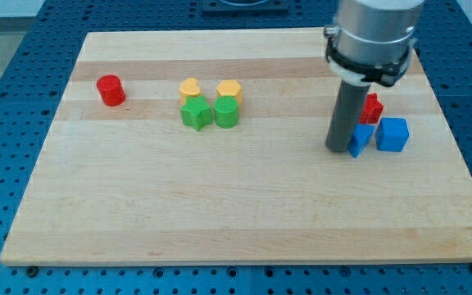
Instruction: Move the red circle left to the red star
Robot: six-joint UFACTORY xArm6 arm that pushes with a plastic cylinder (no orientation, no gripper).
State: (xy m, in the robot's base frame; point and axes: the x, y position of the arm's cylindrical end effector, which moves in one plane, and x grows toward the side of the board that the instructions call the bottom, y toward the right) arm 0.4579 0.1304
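The red circle (111, 90) stands near the board's upper left corner, far from everything else. The red star (372, 108) is at the view's right, partly hidden behind the rod. My tip (338, 148) rests on the board just left of a small blue block (360, 139) and below-left of the red star. It is far to the right of the red circle.
A blue cube (392, 134) sits right of the small blue block. A yellow heart (190, 88), a yellow hexagon (229, 90), a green star (196, 114) and a green circle (226, 112) cluster in the upper middle of the wooden board (220, 205).
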